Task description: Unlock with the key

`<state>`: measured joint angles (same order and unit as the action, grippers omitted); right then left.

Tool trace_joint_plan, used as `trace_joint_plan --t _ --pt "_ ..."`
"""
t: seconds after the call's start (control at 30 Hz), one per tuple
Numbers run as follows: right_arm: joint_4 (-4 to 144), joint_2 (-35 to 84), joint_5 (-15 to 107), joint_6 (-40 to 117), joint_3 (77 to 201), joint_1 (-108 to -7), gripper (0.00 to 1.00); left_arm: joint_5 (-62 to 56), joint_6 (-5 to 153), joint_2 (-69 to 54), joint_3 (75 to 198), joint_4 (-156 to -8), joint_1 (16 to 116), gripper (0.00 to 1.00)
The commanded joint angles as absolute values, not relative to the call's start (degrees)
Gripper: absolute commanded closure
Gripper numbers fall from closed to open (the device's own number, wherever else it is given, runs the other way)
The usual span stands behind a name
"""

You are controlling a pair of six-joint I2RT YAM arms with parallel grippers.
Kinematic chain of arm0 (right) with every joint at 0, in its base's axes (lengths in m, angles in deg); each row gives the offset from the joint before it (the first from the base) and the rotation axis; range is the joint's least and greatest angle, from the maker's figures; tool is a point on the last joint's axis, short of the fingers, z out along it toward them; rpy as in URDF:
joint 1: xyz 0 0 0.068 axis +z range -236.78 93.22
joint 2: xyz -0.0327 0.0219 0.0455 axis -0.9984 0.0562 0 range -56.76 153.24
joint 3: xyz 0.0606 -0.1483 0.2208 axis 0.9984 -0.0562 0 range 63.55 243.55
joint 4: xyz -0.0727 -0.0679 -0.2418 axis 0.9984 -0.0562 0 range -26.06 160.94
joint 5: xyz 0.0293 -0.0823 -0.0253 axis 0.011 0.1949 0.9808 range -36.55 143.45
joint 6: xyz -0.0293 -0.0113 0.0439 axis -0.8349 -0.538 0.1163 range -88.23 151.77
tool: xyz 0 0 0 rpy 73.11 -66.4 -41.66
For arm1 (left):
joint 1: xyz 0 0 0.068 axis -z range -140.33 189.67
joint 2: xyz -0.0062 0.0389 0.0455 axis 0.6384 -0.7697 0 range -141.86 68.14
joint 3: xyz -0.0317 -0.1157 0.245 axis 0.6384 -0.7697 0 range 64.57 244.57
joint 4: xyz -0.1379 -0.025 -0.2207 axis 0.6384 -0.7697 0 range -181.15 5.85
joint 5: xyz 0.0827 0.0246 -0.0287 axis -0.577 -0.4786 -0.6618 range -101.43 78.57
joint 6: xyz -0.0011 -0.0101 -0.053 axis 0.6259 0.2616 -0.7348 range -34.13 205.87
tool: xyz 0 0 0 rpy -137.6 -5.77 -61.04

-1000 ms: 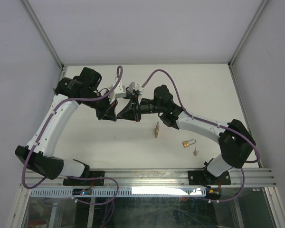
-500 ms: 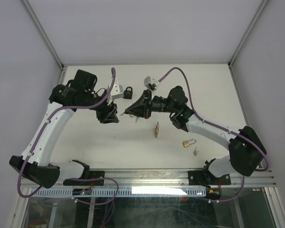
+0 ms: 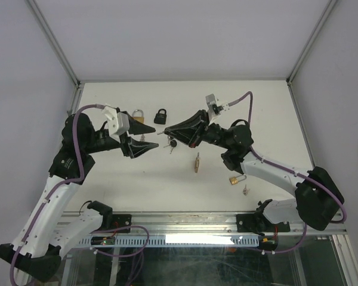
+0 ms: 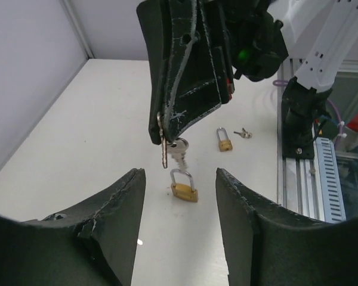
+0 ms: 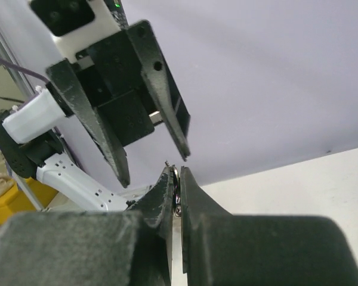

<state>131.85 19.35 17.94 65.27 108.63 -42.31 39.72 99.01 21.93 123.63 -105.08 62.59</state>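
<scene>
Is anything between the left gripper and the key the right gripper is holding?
Nothing visible. The key hangs from the shut right gripper in open air, facing the open left gripper; the brass padlock behind it lies on the table.

**Top view:** cream table (image 3: 268,113); white arms (image 3: 268,167) with black joints; purple cables (image 3: 248,94). Scuffed black left gripper (image 4: 180,174) and right gripper (image 5: 174,171).
**Centre:** silver key (image 4: 164,154).
**Upper centre:** black padlock (image 3: 161,116).
**Lower right:** brass padlock (image 3: 236,179) with silver shackle (image 3: 243,176); small silver keys (image 3: 246,190).
</scene>
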Motion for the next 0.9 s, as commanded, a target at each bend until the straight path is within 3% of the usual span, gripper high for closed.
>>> trace_joint_plan --t 0.0,0.17,0.33,0.43,0.5,0.7,0.87 --pt "138.86 14.42 24.39 68.94 107.16 -44.14 1.0 42.57 89.08 17.91 124.03 -93.96 62.88 0.47" --pt "108.41 4.58 30.0 64.0 109.58 -48.29 1.0 38.77 84.32 10.57 126.98 -98.32 63.08 0.43" --pt "78.27 -6.37 57.59 52.11 111.77 -52.38 1.0 20.13 82.81 8.51 125.66 -98.53 69.22 0.32" --pt "66.45 -9.12 65.96 50.16 112.84 -54.63 1.0 8.06 80.91 2.15 128.92 -103.05 76.03 0.17" --pt "61.63 -10.05 68.25 48.97 112.42 -55.92 1.0 1.62 81.82 -1.04 131.3 -105.7 81.19 0.02" --pt "59.47 -11.46 68.43 46.45 107.98 -56.79 1.0 -10.43 75.07 -15.18 138.91 -110.49 89.01 0.01" --pt "59.95 -14.38 63.98 43.89 104.29 -57.43 1.0 -3.69 83.55 -23.68 144.22 -107.32 89.99 0.01"
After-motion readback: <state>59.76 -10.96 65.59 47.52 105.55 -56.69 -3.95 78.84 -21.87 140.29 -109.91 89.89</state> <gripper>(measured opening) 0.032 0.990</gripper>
